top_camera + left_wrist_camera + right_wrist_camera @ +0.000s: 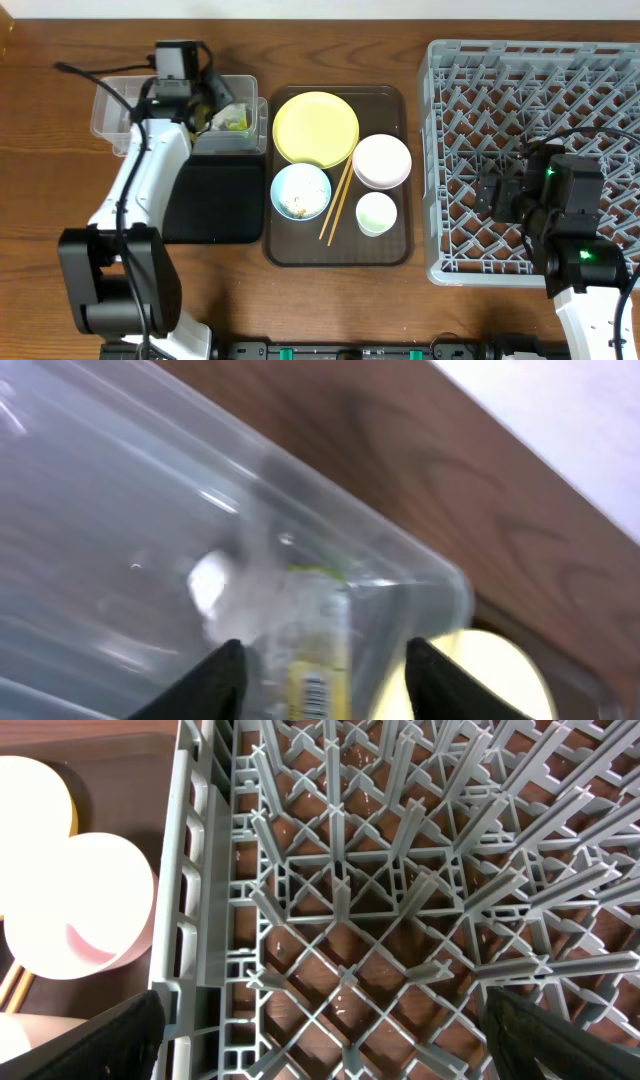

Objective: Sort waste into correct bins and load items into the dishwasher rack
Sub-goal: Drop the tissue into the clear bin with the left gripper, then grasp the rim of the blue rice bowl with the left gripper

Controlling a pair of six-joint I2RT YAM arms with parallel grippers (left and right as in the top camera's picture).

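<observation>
My left gripper is open and empty over the clear tub. In the left wrist view its fingers straddle the green-yellow wrapper, which lies in the tub beside the white tissue. Both also show overhead, wrapper and tissue. The yellow plate, white bowl, white cup, chopsticks and light blue bowl holding food scraps sit on the brown tray. My right gripper is open and empty over the grey rack.
The black tray lies in front of the clear tub. The brown serving tray sits between the bins and the rack. The right wrist view shows the rack's pegs below my right gripper and the white bowl past its left wall.
</observation>
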